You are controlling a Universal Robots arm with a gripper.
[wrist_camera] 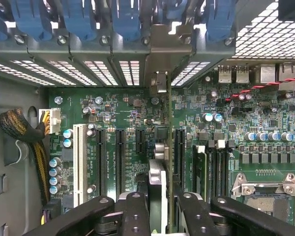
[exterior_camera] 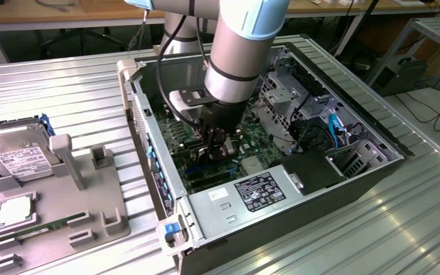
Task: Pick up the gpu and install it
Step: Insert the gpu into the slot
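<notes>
on the exterior view's left, a grey moulded holder [exterior_camera: 55, 215] is seen lying on the ribbed metal surface [exterior_camera: 67, 91]. a boxy silver hard drive [exterior_camera: 15, 156] with a white label is held in its far compartment, a square silver chip [exterior_camera: 15, 209] sits in a shallow recess nearer the camera, and a narrow green memory stick [exterior_camera: 43, 228] lies in a slot just beside it.

toward the middle, an open computer case [exterior_camera: 373, 172] of dark sheet metal is laid on its side, with a green motherboard [exterior_camera: 262, 152] exposed inside and a silver power supply [exterior_camera: 262, 192] with a black label set at its near end. the silver, cylindrical arm is lowered into the case, and the gripper [exterior_camera: 216, 146] is placed just above the board.

in the wrist view, the gpu [wrist_camera: 169, 162] is seen edge-on as a very slim dark board standing upright between the black jaws, which are closed on it. its metal end bracket reaches the perforated rear wall [wrist_camera: 88, 71] under a row of blue plastic latches [wrist_camera: 125, 19]. long black slots and a white slot [wrist_camera: 79, 164] are ranged on one side of the card, and a square silver processor socket [wrist_camera: 265, 196] on the other.

on the exterior view's right, a blue cable [exterior_camera: 332, 127] is seen inside the case.
</notes>
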